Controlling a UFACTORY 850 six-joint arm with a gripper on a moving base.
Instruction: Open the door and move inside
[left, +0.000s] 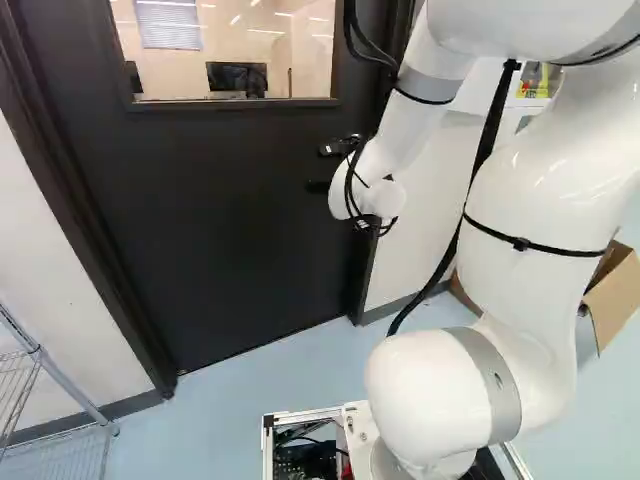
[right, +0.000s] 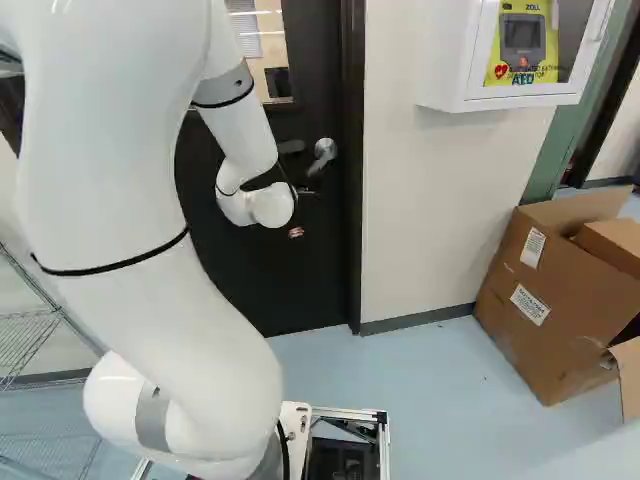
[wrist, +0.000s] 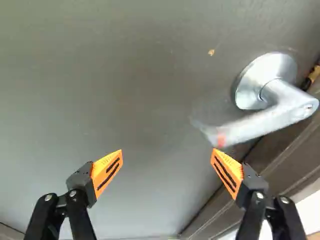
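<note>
black gripper (wrist: 167, 150), fingers spread, pinching nothing; metal lever handle (wrist: 270, 122), likely sprung, slippery, best gripped near its red-marked free end; door (left: 230, 210), probably heavy.

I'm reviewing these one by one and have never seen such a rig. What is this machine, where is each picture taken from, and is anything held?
The machine is a jointed white robot arm on a moving base. The left and right base views come from cameras behind the arm, one on each side. The wrist view looks along its black two-finger gripper with orange pads.

Ahead is a dark door with a window, shut in its frame. There is no work surface; a brown cardboard box stands on the pale blue floor.

Nothing is held: the fingers are spread, and the silver lever handle with a red mark lies just ahead of one finger, not between them. I can't tell whether they touch.
</note>
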